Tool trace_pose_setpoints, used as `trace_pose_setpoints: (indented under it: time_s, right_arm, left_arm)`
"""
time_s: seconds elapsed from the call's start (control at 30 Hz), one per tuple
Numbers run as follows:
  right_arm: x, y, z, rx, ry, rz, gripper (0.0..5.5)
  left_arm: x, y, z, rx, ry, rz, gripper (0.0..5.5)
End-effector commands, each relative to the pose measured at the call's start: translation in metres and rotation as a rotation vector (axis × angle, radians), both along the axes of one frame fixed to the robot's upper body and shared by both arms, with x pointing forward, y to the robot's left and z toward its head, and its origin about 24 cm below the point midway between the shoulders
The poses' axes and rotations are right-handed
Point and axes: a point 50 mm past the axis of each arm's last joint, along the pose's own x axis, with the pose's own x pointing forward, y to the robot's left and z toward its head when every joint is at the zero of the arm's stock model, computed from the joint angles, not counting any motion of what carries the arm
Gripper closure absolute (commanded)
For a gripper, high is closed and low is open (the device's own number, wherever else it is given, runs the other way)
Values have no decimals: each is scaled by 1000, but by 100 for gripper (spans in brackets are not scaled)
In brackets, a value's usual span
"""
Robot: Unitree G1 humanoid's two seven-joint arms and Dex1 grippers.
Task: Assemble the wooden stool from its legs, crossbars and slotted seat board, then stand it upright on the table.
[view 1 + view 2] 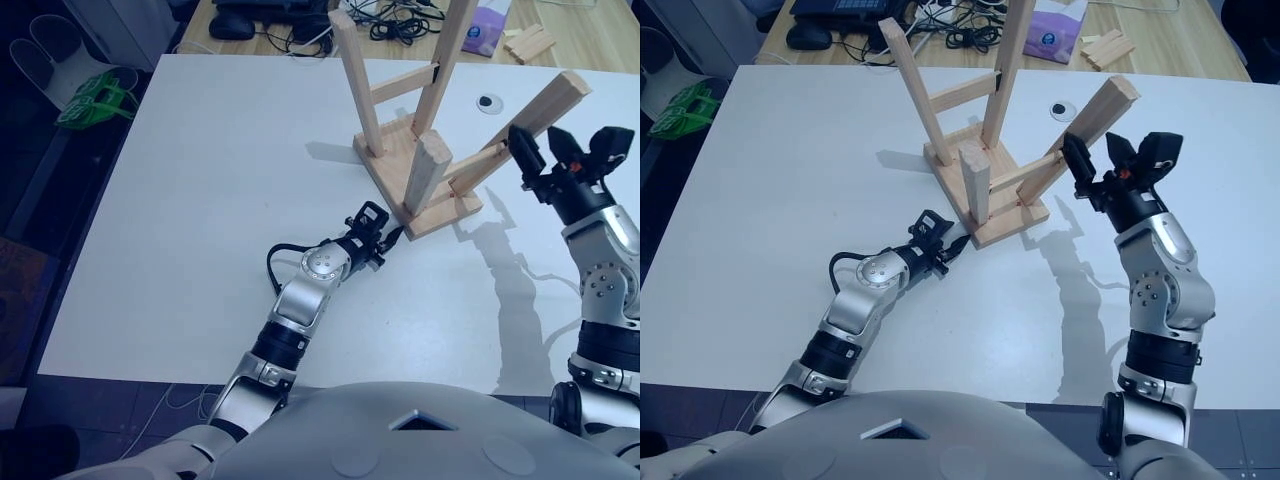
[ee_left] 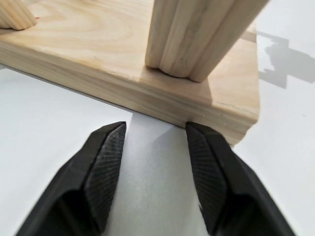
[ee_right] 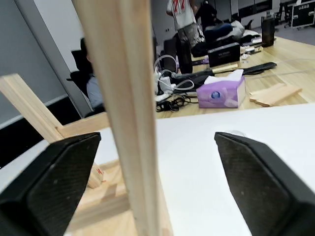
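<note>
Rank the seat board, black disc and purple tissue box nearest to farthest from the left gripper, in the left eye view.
1. Seat board: corner just ahead of the left gripper.
2. Black disc: on the table beyond the stool, rightward.
3. Purple tissue box: on the wooden desk behind the table.

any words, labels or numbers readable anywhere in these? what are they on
No text can be read.
Purple tissue box: has print, too blurred to read.
Seat board: bare wood, no lettering seen.
Stool leg: bare wood, no lettering seen.
</note>
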Motion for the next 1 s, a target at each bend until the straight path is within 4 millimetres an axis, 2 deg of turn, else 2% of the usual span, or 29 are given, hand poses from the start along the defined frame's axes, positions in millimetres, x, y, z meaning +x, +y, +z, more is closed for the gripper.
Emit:
trace_pose_setpoints:
  time_s: [0.03,0.1,0.23,0.27,0.33,0.4,0.47,0.53,0.57,0.63,0.67,0.7,0.77,0.97,1.0]
  right_arm:
    - [-1,3,36,32,-198,-9,124]
    - [2,1,57,18,-267,-22,124]
    - [8,-2,122,-43,-472,-56,124]
    - [9,8,133,-83,-506,-25,138]
    - [11,34,139,-119,-515,57,175]
    - [12,53,131,-148,-491,128,219]
    - [15,59,110,-145,-411,157,252]
    - [14,64,64,-182,-189,242,292]
    - [9,67,32,-216,-39,314,306]
    - [-6,66,-18,-290,173,407,339]
    - [-11,61,-38,-316,260,407,351]
    - [-14,57,-50,-321,318,401,369]
    - [-14,57,-52,-296,327,383,399]
    - [-2,70,-18,-204,132,370,520]
    - [0,70,-7,-169,74,361,535]
  left_arm:
    - [0,-1,-1,-3,6,-6,325]
    - [0,-1,-1,-3,7,-6,325]
    - [-1,0,-2,-3,9,-4,325]
    - [-2,0,-2,-3,10,-5,325]
    - [-2,-1,-2,-5,11,-6,325]
    - [-2,-1,-3,-3,11,-5,325]
    - [-3,-1,-3,-4,15,-9,325]
    - [-5,-3,-3,-5,15,-21,325]
    - [-5,-4,-2,-7,13,-21,325]
    - [-4,-4,0,-13,11,-18,325]
    - [-4,-4,0,-15,10,-13,325]
    - [-4,-4,0,-17,11,-10,325]
    - [-5,-5,1,-24,13,-4,325]
    - [-6,-4,-2,-20,21,-1,325]
    - [-6,-3,-2,-16,22,-1,325]
